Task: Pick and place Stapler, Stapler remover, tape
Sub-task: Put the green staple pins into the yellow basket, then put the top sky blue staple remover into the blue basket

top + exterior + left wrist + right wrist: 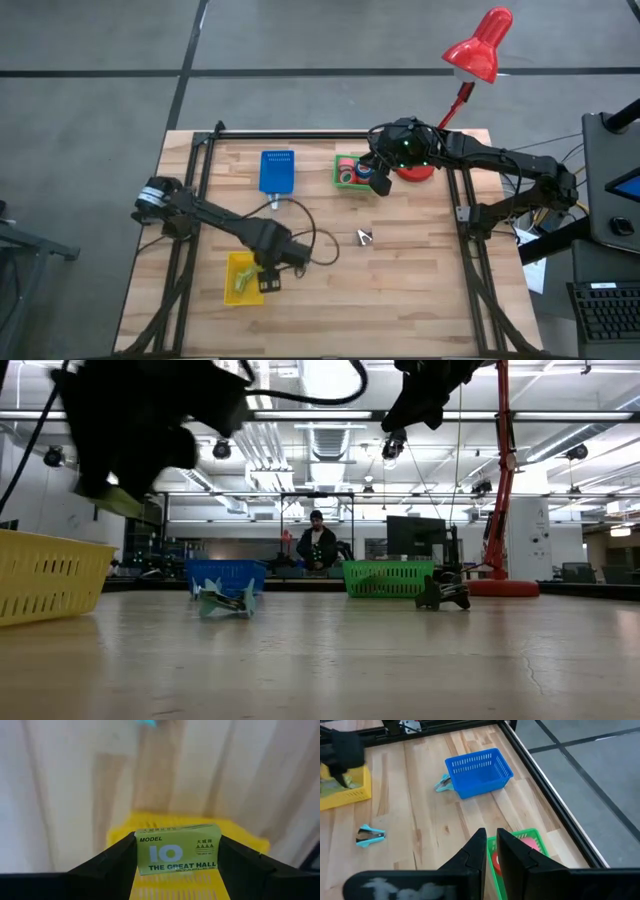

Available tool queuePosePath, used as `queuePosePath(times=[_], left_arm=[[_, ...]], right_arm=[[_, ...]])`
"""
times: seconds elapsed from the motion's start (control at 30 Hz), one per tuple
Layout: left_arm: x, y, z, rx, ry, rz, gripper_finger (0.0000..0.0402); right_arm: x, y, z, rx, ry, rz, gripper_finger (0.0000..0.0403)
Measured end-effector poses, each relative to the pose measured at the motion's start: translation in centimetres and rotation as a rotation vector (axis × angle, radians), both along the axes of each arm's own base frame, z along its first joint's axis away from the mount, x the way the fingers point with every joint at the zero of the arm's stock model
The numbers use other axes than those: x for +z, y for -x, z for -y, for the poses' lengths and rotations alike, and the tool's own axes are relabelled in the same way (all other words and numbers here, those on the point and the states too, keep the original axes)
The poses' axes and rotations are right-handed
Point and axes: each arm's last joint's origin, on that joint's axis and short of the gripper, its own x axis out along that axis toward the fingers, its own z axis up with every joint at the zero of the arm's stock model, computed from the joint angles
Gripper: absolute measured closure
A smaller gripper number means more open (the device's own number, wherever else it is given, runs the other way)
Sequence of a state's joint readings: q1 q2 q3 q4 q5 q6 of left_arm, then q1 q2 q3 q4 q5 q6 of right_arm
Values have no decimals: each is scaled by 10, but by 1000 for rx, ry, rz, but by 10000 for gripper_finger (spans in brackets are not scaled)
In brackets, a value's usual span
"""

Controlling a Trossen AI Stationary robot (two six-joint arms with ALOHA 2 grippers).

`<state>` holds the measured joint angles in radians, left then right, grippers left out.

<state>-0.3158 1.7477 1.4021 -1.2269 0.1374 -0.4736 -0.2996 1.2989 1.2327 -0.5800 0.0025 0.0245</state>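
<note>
Right now my left gripper (177, 857) has its two dark fingers (117, 860) set wide and clamped on the short ends of a small green staple box (177, 849), held level above the yellow bin (243, 278) near the table's front left. From the high view the gripper sits over that bin, and the low view shows the box raised clear of the bin's rim.

My right gripper (491, 845) has its fingers (476, 851) nearly together with only a thin slit between them, and I see nothing in them. It hangs over the green bin (349, 171) at the back of the table, beside the red lamp (480, 45) base. Inside that bin I can make out red tape (496, 860) under the fingertips and a blue roll (349, 165) in the high view; how many rolls lie there I cannot tell.

Further out, the blue bin (277, 170) stands left of the green one, with a teal remover (443, 783) touching its front side. A second teal remover (370, 835) lies on the bare wood (420, 280) near the table's middle, well apart from all three bins. In the low view a dark tool (443, 594) sits just in front of the green bin, and a person (317, 546) sits far behind the table.
</note>
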Motion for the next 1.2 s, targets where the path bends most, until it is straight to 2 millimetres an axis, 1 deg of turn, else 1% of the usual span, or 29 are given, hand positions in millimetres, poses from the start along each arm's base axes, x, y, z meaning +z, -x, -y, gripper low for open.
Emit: queuePosePath(times=[0.13, 0.23, 0.33, 0.43, 0.57, 0.63, 0.73, 0.8, 0.93, 1.07, 1.2], left_arm=[[-1, 11, 20, -42, -1, -38, 156], [-6, 20, 31, -57, -9, -75, 156], [-15, 29, 36, -38, -4, -134, 156], [-27, 40, 40, -42, 26, -208, 156], [-42, 51, 40, 42, 8, -290, 156], [-47, 52, 39, 72, 33, -307, 156], [-50, 48, 42, 112, 103, -282, 153], [-50, 45, 44, 152, 121, -270, 146], [-52, 47, 43, 228, 104, -296, 124], [-53, 48, 42, 241, 102, -311, 97], [-51, 48, 40, 246, 100, -318, 81]], right_arm=[[-3, -3, 1, 3, 3, -8, 360], [-4, -5, 1, 6, 7, -2, 360], [-4, -5, 2, 9, 12, -3, 360], [-4, -6, 2, 20, 23, -6, 360], [-4, -5, 2, 24, 26, -9, 360], [-5, -5, 2, 29, 31, -15, 360], [-5, -5, 2, 37, 39, -21, 360], [-5, -5, 2, 40, 43, -21, 360], [-5, -5, 1, 47, 38, -22, 360], [-5, -5, 1, 56, 34, -18, 360], [-5, -5, 0, 86, 20, -12, 360]])
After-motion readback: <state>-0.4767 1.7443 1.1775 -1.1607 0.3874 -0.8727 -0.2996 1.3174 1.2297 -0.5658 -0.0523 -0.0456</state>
